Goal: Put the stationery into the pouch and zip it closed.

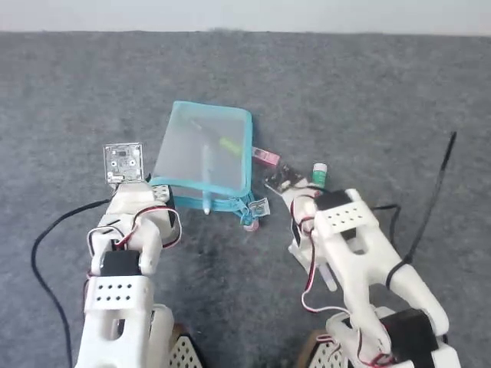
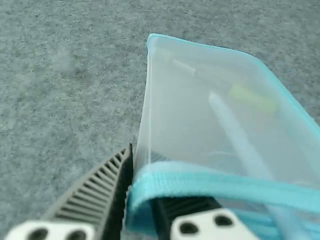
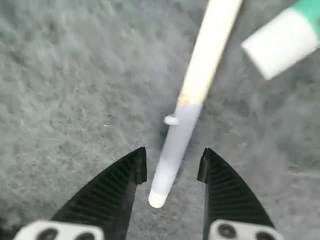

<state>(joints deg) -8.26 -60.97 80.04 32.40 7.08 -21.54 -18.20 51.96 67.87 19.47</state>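
The translucent pouch [image 1: 203, 149] with teal trim lies mid-table and holds a white pen [image 1: 205, 172] and a yellow-green marker [image 1: 228, 143]. My left gripper [image 2: 142, 197] is shut on the pouch's teal zipper edge [image 2: 200, 182] at its near left corner; in the high view the left gripper [image 1: 163, 192] sits at that corner. My right gripper [image 3: 170, 167] is open, and a grey-and-cream pen [image 3: 182, 125] lies on the carpet between its fingers. In the high view the right gripper [image 1: 298, 199] is just right of the pouch.
A green-capped white tube [image 1: 318, 172] [image 3: 280, 42] lies just beyond the right gripper. A pink eraser [image 1: 265, 157] rests by the pouch's right edge. The zipper pull [image 1: 257, 207] hangs at the pouch's near right corner. Grey carpet [image 1: 368, 100] covers the table.
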